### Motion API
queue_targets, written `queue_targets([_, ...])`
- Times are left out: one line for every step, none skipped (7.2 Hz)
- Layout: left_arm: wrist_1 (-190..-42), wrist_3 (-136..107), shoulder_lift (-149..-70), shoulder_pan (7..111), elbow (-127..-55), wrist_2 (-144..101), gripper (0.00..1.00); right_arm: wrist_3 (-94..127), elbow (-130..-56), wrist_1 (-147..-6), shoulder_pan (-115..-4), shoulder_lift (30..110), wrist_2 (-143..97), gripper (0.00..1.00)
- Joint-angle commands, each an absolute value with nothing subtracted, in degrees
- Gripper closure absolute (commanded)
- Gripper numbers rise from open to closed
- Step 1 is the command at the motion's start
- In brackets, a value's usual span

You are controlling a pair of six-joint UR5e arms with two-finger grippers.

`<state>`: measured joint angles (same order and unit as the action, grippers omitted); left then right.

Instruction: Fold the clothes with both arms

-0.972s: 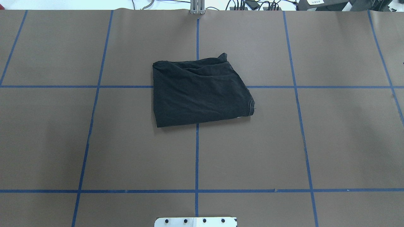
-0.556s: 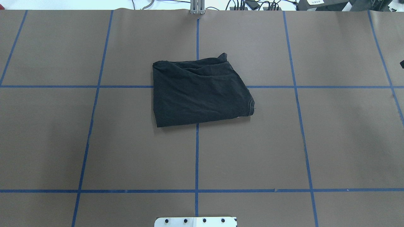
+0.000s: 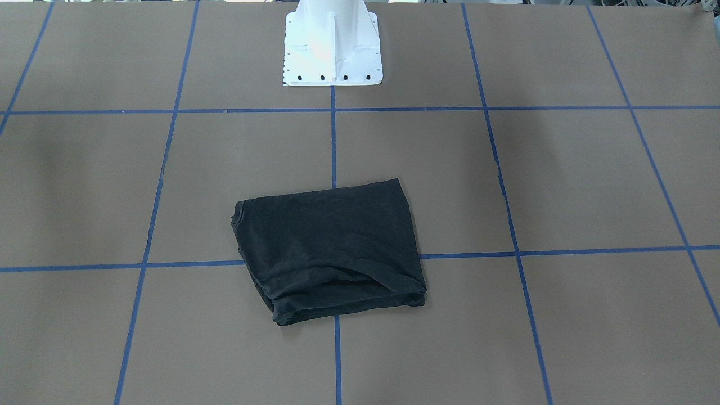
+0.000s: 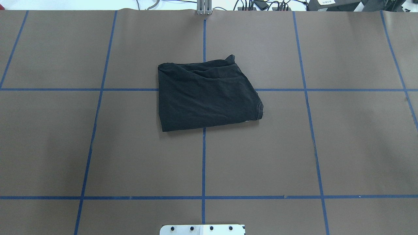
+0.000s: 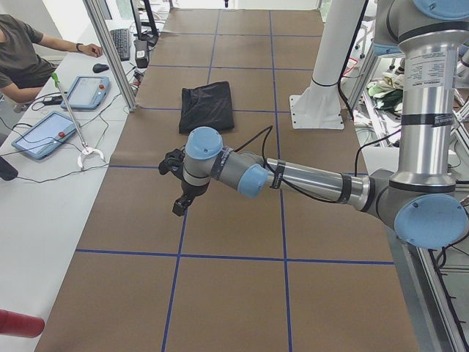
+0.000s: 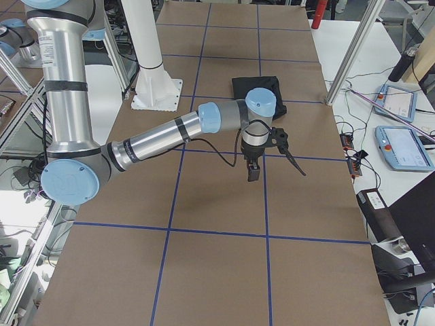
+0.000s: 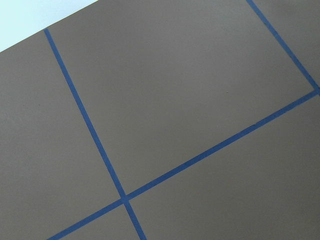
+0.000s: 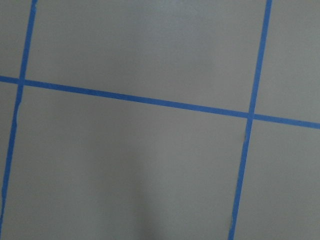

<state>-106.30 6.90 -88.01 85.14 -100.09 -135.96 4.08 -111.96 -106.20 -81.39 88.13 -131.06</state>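
Note:
The black T-shirt [image 4: 205, 94] lies folded into a rough rectangle at the table's middle, print hidden; it also shows in the front view [image 3: 332, 253] and both side views [image 5: 207, 106] [image 6: 257, 85]. Both arms are out to the table's ends, far from the shirt and outside the overhead and front views. The left gripper [image 5: 179, 202] hangs over the brown mat in the left side view. The right gripper [image 6: 253, 171] hangs over the mat in the right side view. I cannot tell whether either is open or shut. The right wrist view shows only mat and blue tape; the left also shows a white surface past the mat's edge.
The white base plate [image 3: 332, 73] stands at the robot's edge of the table [image 4: 202, 229]. Blue tape lines grid the brown mat. An operator [image 5: 22, 51] sits by tablets [image 5: 44, 136] beyond the far edge; another tablet [image 6: 401, 146] lies there too.
A small dark tip at the overhead view's right edge 0.6 s ago has gone out of view. The shirt has not moved.

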Motion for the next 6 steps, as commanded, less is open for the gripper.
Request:
queue_targets([-106.4, 6.8, -89.7, 85.1, -94.4, -139.1, 0.00, 4.3, -109.7, -106.2, -81.4, 91.3, -130.9, 0.00])
queue_targets([-106.2, 6.8, -92.1, 85.4, -92.5, -139.0, 0.00, 4.2, -106.6, -106.1, -81.3, 91.1, -131.7, 0.00])
queue_targets([-106.2, 6.8, -92.2, 85.5, -92.7, -139.0, 0.00, 4.2, -102.3, -102.6, -81.4, 90.9, -134.6, 0.00])
queue_targets([-106.0, 6.8, -92.4, 85.5, -93.1, -139.0, 0.00, 4.3, -100.3, -100.5, -81.4, 91.2, -136.1, 0.00])
queue_targets([-106.0, 6.8, -92.3, 85.5, -93.3, -139.0, 0.00, 4.2, -98.9, -100.3, -81.4, 91.4, -136.1, 0.00])
queue_targets([-106.0, 6.8, -92.1, 85.5, -93.8, -139.0, 0.00, 4.2, -97.8, -99.5, -81.6, 91.2, -136.1, 0.00])
